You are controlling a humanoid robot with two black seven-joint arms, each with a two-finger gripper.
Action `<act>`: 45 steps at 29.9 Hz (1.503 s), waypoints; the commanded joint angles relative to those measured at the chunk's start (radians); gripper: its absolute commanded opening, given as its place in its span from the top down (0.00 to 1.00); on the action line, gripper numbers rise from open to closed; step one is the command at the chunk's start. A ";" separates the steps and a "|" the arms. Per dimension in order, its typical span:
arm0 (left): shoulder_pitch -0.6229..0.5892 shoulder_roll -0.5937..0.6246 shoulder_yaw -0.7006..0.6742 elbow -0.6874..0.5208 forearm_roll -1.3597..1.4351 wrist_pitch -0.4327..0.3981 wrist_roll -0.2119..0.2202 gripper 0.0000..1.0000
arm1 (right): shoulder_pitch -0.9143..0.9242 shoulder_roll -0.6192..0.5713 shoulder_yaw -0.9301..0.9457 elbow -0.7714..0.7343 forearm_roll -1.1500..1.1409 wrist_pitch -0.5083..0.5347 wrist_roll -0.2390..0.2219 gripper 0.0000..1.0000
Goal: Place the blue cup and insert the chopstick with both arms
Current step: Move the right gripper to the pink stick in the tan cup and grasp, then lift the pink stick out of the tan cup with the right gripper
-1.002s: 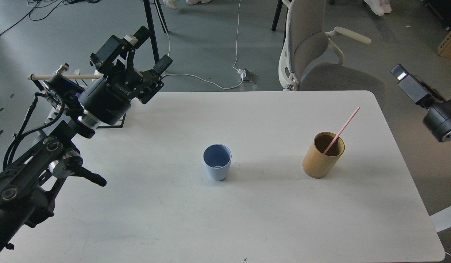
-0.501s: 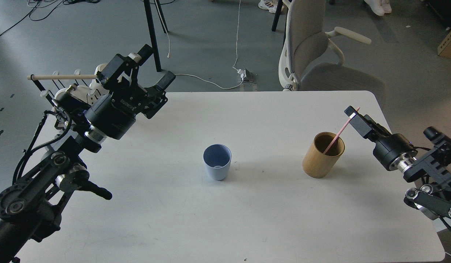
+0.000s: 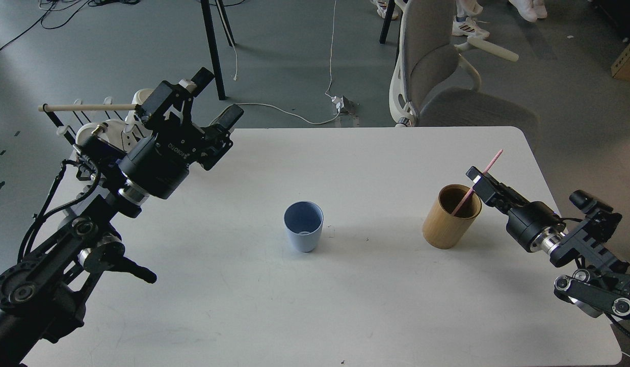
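The blue cup (image 3: 303,225) stands upright and empty at the middle of the white table (image 3: 345,306). The pink chopstick (image 3: 494,159) leans to the upper right out of a tan bamboo holder (image 3: 447,224) at the table's right. My right gripper (image 3: 481,182) is at the holder's right rim, right against the chopstick's mid-length. It looks small and dark, so I cannot tell its fingers apart. My left gripper (image 3: 218,99) is open and empty above the table's back left corner, far from the cup.
A rack with white mugs (image 3: 113,133) and a wooden dowel (image 3: 88,107) stands off the table's left edge behind my left arm. A grey office chair (image 3: 437,76) stands behind the table's far edge. Cables lie on the floor.
My right arm has come in from the right edge and down to the chopstick beside the bamboo holder. My left arm has shifted slightly right and forward. The cup and the holder have not moved.
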 commanded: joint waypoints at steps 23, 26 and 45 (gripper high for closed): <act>0.010 0.000 0.009 0.010 -0.051 0.002 0.000 0.09 | 0.063 -0.044 0.031 0.030 0.004 0.000 0.000 0.95; 0.010 0.000 0.009 0.010 -0.051 0.002 0.000 0.09 | 0.092 -0.119 0.063 0.102 0.013 0.000 0.000 0.95; 0.018 -0.023 0.014 0.317 -0.071 -0.022 0.000 0.05 | 0.681 0.112 -0.236 0.083 0.107 0.000 0.000 0.96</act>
